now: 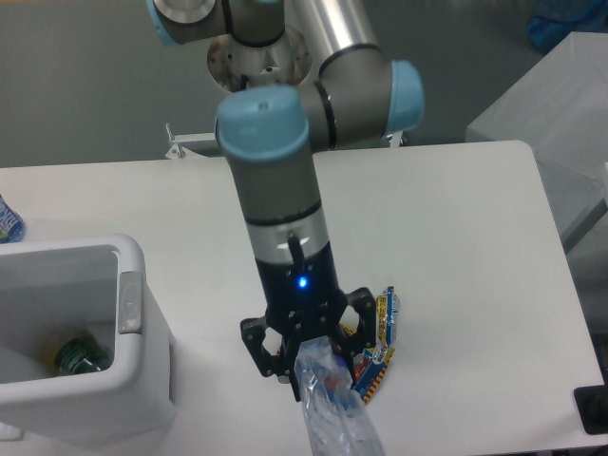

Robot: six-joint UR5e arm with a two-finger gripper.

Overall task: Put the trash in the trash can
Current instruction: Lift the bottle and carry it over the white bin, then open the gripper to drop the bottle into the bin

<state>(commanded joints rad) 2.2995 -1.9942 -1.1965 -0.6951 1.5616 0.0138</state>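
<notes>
My gripper (312,359) is shut on the top end of a crushed clear plastic bottle (334,413), which hangs lifted off the table toward the camera at the bottom of the view. Behind the gripper lies the blue-orange snack bag (372,366), mostly hidden by it. The thin yellow-blue wrapper (385,313) lies just right of the gripper. The white trash can (142,351) stands at the left edge, well left of the gripper, with a grey tab (130,302) on its rim.
A green object (74,356) lies inside the trash can. A small blue-green item (8,220) sits at the far left table edge. A black object (591,408) is at the lower right corner.
</notes>
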